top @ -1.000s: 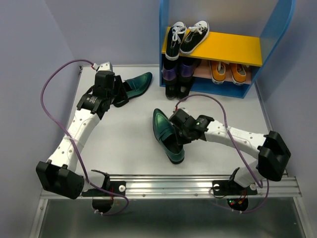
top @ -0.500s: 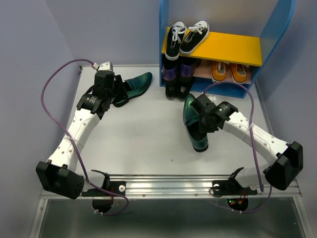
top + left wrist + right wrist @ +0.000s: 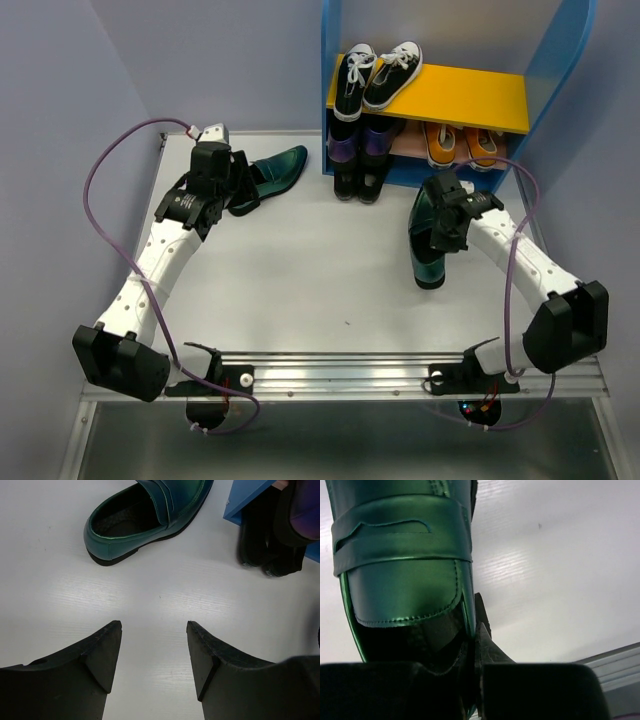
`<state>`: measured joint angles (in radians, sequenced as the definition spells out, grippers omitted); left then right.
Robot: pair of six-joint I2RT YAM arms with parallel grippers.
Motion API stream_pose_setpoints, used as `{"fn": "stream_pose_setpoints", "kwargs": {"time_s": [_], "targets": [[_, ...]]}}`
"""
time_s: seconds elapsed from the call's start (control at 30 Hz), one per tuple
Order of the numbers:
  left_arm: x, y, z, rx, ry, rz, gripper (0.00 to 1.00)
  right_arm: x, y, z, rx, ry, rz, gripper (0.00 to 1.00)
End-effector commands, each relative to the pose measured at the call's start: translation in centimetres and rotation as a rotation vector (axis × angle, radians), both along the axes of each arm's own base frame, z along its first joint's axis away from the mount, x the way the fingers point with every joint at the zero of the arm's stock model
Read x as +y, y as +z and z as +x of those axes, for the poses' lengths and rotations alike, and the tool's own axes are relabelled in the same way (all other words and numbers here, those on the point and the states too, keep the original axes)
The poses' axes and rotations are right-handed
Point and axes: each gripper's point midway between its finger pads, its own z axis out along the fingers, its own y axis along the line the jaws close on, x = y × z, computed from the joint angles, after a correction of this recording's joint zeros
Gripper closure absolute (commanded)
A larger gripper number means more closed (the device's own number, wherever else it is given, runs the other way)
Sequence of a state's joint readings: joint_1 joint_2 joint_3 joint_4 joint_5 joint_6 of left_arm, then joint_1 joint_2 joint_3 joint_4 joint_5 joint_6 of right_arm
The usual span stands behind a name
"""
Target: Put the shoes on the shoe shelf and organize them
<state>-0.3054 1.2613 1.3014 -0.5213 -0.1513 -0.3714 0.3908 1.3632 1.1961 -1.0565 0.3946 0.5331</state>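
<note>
Right tool [image 3: 445, 218], clenched on glossy green loafer [image 3: 428, 262], has carried it rightward toward blue shoe shelf [image 3: 560, 70]; left tool [image 3: 154, 630] released.

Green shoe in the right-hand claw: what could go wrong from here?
1. The right gripper pinches the green loafer only by one thin side wall at its opening, so the shoe might twist or slip out.
2. The lower board of the shoe shelf is crowded with the orange sneakers and dark shoes; the loafer could bump them.
3. The right arm's purple cable loops close to the shelf and might snag.
</note>
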Motion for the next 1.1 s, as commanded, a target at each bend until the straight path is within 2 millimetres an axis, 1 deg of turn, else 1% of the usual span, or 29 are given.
{"fn": "stream_pose_setpoints", "kwargs": {"time_s": [0.0,0.03,0.07,0.1,0.17,0.2,0.27,0.3,0.33,0.37,0.4,0.43,0.47,0.5,0.57,0.6,0.63,0.67,0.73,0.77,0.93,1.07], "targets": [[0.7,1.4,-0.2,-0.050,0.003,0.024,0.34,0.4,0.6,6.0,-0.121,0.027,0.032,0.99],[0.9,1.5,-0.2,-0.052,0.007,0.028,0.34,0.6,0.4,6.4,-0.120,0.035,0.030,0.99],[1.1,1.7,-0.3,-0.057,0.013,0.031,0.34,0.3,0.3,6.9,-0.123,0.029,0.022,0.99],[1.1,1.8,-0.4,-0.062,0.012,0.031,0.34,-0.1,0.2,7.9,-0.132,0.018,0.028,0.99],[1.1,1.8,-0.5,-0.062,0.010,0.026,0.34,-0.3,0.2,8.8,-0.146,0.012,0.051,0.99],[1.1,1.9,-0.5,-0.066,0.011,0.022,0.34,-1.0,0.6,9.6,-0.163,-0.006,0.055,0.99],[0.8,1.7,-0.5,-0.066,0.003,0.013,0.34,-1.4,1.0,11.2,-0.194,-0.008,0.067,0.99],[0.7,1.6,-0.4,-0.065,-0.001,0.010,0.34,-1.6,0.7,11.5,-0.194,-0.009,0.071,0.99],[0.7,1.5,-0.4,-0.062,-0.003,0.007,0.34,-2.1,1.4,12.5,-0.226,-0.016,0.078,0.99],[0.6,1.3,-0.5,-0.059,-0.006,0.002,0.35,-1.7,1.5,13.0,-0.232,-0.002,0.093,0.99],[0.5,1.3,-0.5,-0.059,-0.010,0.003,0.35,-2.0,0.9,13.6,-0.221,-0.002,0.089,0.99],[0.5,1.3,-0.5,-0.057,-0.011,0.002,0.35,-2.1,1.3,14.5,-0.240,-0.002,0.093,0.99],[0.5,1.4,-0.6,-0.062,-0.010,0.002,0.35,-2.1,0.6,15.0,-0.226,0.007,0.085,0.99],[0.6,1.4,-0.6,-0.062,-0.008,0.000,0.35,-2.0,0.5,15.4,-0.230,0.008,0.085,0.99],[0.6,1.7,-0.7,-0.069,-0.012,-0.003,0.35,-2.7,0.7,16.7,-0.247,-0.010,0.097,0.99],[0.6,1.6,-0.8,-0.066,-0.012,-0.003,0.35,-2.5,0.6,17.1,-0.250,-0.008,0.103,0.99],[0.5,1.7,-0.8,-0.067,-0.013,-0.004,0.35,-2.8,0.0,17.7,-0.244,-0.019,0.106,0.99],[0.5,1.6,-0.9,-0.064,-0.013,-0.003,0.35,-2.6,0.3,18.4,-0.256,-0.017,0.116,0.99],[0.6,1.6,-0.9,-0.064,-0.010,-0.005,0.35,-2.5,-0.5,19.2,-0.247,-0.026,0.119,0.99],[0.6,1.6,-1.0,-0.064,-0.010,-0.005,0.35,-2.9,-0.5,19.6,-0.256,-0.039,0.120,0.99],[0.9,1.9,-1.2,-0.068,0.000,-0.002,0.35,-3.1,-0.6,21.5,-0.305,-0.067,0.113,0.99],[0.9,2.0,-1.3,-0.070,0.001,-0.004,0.35,-3.3,-0.5,22.4,-0.350,-0.086,0.109,0.99]]}}
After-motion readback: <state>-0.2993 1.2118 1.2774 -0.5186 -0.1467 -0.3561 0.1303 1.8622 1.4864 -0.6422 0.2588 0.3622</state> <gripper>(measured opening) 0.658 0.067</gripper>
